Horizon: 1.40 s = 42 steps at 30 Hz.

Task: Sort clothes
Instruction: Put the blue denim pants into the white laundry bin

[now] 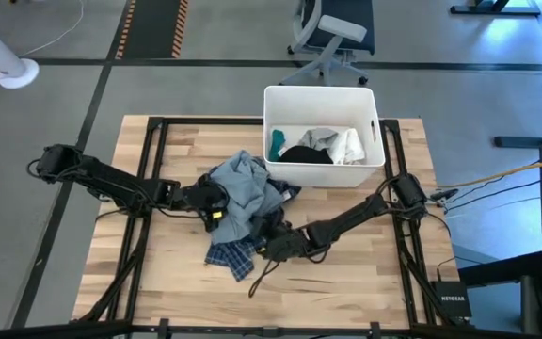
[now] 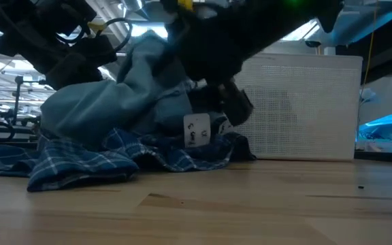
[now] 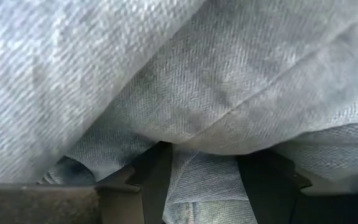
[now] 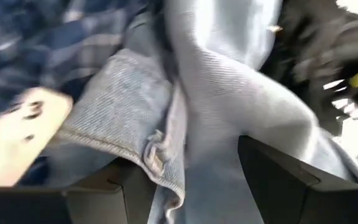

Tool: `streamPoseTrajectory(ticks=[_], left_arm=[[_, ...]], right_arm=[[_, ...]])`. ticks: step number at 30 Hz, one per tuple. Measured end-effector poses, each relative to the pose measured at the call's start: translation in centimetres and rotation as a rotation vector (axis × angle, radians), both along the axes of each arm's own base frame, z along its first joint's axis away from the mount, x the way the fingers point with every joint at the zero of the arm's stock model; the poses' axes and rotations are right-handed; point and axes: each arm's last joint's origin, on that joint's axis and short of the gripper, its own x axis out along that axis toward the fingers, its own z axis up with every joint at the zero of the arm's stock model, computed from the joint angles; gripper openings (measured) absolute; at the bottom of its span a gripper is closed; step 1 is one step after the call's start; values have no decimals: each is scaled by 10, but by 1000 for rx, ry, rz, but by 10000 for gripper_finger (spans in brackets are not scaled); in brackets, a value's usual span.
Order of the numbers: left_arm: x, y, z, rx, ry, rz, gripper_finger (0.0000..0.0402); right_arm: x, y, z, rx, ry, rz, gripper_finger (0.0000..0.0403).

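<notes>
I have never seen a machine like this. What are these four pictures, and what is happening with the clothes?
It is a robot with two dark arms at a wooden table. One picture looks down from above, one looks level across the table, and two come from cameras on the arms' wrists.

On the table lies a pile: a light blue-grey garment on top of a dark blue plaid garment. The white bin behind already holds teal, black and white clothes.

The left pincer and the right pincer both reach into the pile. In each wrist picture, blue-grey cloth lies between the open fingers; neither has clearly clamped it.
</notes>
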Motion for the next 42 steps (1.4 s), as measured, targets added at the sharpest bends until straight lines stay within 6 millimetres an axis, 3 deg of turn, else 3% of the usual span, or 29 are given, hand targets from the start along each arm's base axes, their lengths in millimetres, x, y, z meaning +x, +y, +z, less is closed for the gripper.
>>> streamPoseTrajectory(ticks=[6,22,27,32,39,42], left_arm=[[0,0,0,2,0,3,175],[0,1,0,5,6,8,175],[0,2,0,-5,4,20,175],[0,2,0,-13,5,12,175],[1,2,0,-5,-5,-7,175],[3,0,2,-24,-34,-34,175]], right_arm=[[5,7,10,-75,-40,95,231],[-2,32,13,-123,-26,219,231],[8,11,13,-137,13,307,231],[17,-17,12,-122,25,249,231],[31,-28,18,-62,-8,354,231],[41,-41,11,-60,5,324,231]])
